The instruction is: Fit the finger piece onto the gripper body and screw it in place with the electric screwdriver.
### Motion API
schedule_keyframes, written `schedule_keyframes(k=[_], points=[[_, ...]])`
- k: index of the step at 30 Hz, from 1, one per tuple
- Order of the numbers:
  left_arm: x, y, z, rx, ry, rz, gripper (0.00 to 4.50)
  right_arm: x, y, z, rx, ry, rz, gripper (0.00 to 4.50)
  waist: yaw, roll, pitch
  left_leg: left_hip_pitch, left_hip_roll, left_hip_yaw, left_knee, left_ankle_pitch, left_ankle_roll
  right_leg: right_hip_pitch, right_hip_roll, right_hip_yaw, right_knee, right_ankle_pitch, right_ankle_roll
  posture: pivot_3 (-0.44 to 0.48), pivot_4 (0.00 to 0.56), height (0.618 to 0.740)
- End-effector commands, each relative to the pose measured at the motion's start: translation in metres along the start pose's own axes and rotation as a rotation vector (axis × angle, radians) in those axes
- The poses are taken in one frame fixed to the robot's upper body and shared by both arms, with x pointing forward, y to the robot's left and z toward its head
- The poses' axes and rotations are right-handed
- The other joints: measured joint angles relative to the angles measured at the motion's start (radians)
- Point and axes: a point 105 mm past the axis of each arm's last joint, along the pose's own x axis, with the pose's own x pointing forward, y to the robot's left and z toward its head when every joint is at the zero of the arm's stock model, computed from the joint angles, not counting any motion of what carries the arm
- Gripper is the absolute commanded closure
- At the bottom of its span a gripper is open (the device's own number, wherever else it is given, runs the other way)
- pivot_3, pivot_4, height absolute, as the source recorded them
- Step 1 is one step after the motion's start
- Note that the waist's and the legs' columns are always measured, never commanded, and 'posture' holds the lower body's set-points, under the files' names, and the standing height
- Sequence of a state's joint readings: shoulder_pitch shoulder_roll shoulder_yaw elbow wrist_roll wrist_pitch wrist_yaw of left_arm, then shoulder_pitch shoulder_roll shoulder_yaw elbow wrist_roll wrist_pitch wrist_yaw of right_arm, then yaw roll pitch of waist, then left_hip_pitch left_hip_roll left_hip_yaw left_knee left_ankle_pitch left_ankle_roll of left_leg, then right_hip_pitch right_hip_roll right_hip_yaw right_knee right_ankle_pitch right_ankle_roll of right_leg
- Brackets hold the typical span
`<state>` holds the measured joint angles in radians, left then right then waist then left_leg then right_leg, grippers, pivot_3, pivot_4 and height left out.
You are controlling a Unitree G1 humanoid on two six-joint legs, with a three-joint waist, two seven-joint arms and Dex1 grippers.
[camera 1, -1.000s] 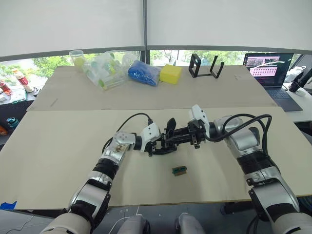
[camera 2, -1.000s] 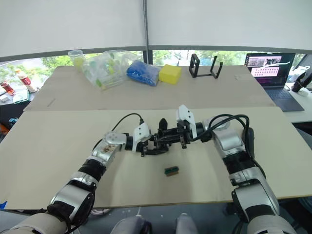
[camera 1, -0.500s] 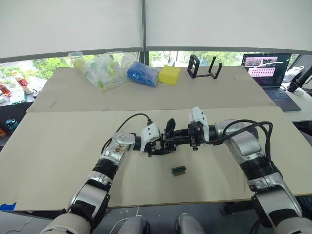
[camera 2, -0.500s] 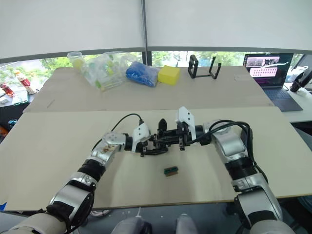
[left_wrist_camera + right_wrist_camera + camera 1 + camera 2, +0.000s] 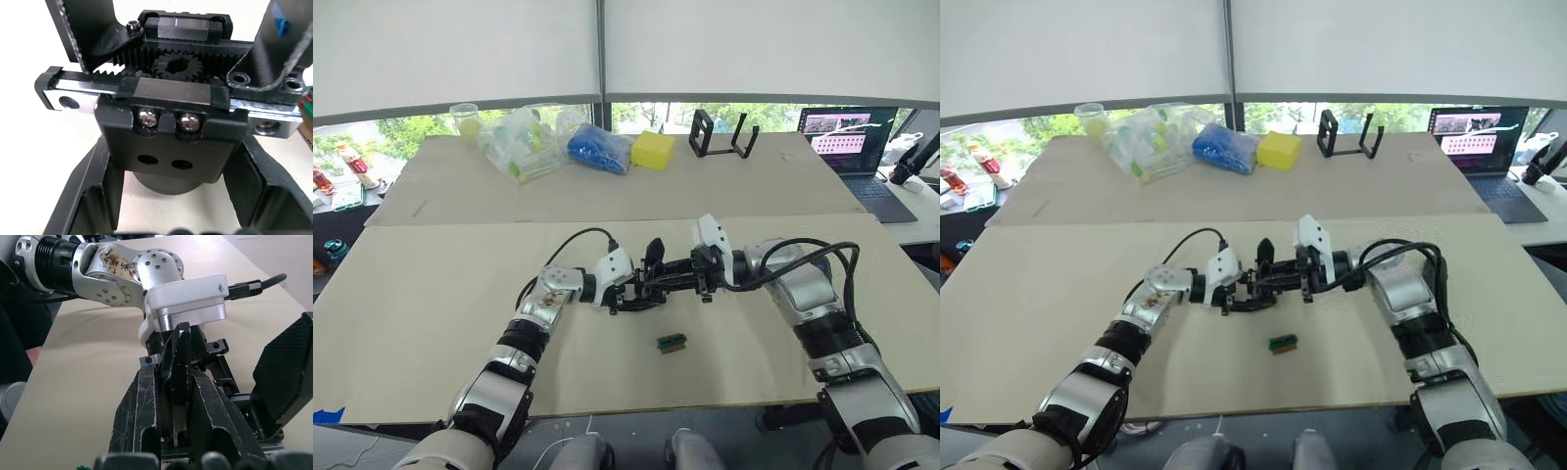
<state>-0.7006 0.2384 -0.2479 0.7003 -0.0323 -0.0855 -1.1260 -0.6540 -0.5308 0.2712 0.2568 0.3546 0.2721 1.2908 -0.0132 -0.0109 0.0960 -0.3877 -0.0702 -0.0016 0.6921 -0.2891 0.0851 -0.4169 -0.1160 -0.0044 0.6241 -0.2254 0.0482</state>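
Observation:
The gripper body (image 5: 168,122) is a black mechanism with a toothed rack, a gear and two screws. It sits on the table (image 5: 431,294), and my left gripper (image 5: 625,292) is shut on its base, with fingers (image 5: 90,200) on both sides. One pointed prong (image 5: 654,255) stands up from it. My right gripper (image 5: 677,280) comes from the right and is shut on the finger piece (image 5: 179,377), a thin black wedge held against the body's rail. The electric screwdriver is out of view.
A small green-and-brown block (image 5: 673,343) lies just in front of the grippers. At the back stand clear plastic bags (image 5: 524,137), a blue bag (image 5: 600,147), a yellow block (image 5: 654,149) and a black stand (image 5: 724,135). A laptop (image 5: 847,137) is at the far right.

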Motion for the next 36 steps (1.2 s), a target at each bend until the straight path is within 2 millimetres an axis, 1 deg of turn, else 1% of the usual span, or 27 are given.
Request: schedule_keyframes(k=[1,6,11,15,21,24,27,36], points=[[0.0000,0.0055,0.0269,0.069,-0.074,-0.005,2.20,-0.0008,0.0252,-0.0906,0.300,0.302,-0.012,4.15,0.000,0.000,0.000,0.000,0.000,0.000,0.000,0.000,0.000,0.000,0.000,0.000,0.000,0.000,0.000,0.000,0.150,0.740],[0.0011,0.0049,0.0273,0.068,-0.076,-0.009,2.20,0.0015,0.0260,-0.0921,0.315,0.358,0.016,4.15,0.001,0.000,0.000,0.000,0.000,0.000,-0.001,0.000,0.001,0.000,0.000,0.000,0.000,0.000,0.000,0.000,0.150,0.740],[-0.0001,0.0049,0.0263,0.070,-0.074,-0.006,2.20,0.0033,0.0226,-0.0905,0.280,0.384,0.048,4.15,0.000,0.000,0.000,0.000,0.000,0.000,-0.001,0.000,0.001,0.000,0.000,0.001,-0.001,0.000,-0.001,0.000,0.150,0.740],[-0.0005,0.0055,0.0268,0.071,-0.075,-0.002,2.20,0.0021,0.0208,-0.0908,0.282,0.385,0.042,4.15,0.001,0.000,0.000,0.000,0.000,0.000,-0.001,0.000,0.001,0.000,0.000,0.001,-0.001,0.000,-0.001,0.000,0.150,0.740],[0.0007,0.0060,0.0275,0.070,-0.078,-0.002,2.20,-0.0045,0.0230,-0.0917,0.310,0.376,-0.013,4.15,0.001,0.000,0.000,0.000,0.000,0.000,-0.001,-0.001,-0.001,0.000,0.000,0.001,-0.001,-0.001,-0.001,0.000,0.150,0.740],[0.0029,0.0051,0.0277,0.068,-0.080,-0.006,2.20,-0.0062,0.0289,-0.0914,0.310,0.379,-0.001,4.15,0.002,0.000,0.000,0.000,0.000,0.000,-0.001,-0.001,-0.001,0.000,0.000,0.001,-0.001,-0.001,-0.001,0.000,0.150,0.740],[0.0039,0.0043,0.0285,0.068,-0.083,-0.010,2.20,-0.0059,0.0279,-0.0917,0.315,0.383,-0.007,4.15,0.003,0.000,0.000,0.000,0.000,0.000,-0.002,-0.002,-0.001,0.000,0.000,0.001,-0.003,-0.001,-0.001,0.000,0.150,0.740],[0.0006,0.0065,0.0284,0.070,-0.079,-0.001,2.20,-0.0032,0.0222,-0.0893,0.310,0.399,0.004,4.15,0.003,0.000,0.000,0.004,0.000,0.000,-0.006,-0.002,-0.001,0.008,0.000,0.000,-0.013,-0.001,-0.001,0.000,0.150,0.740]])
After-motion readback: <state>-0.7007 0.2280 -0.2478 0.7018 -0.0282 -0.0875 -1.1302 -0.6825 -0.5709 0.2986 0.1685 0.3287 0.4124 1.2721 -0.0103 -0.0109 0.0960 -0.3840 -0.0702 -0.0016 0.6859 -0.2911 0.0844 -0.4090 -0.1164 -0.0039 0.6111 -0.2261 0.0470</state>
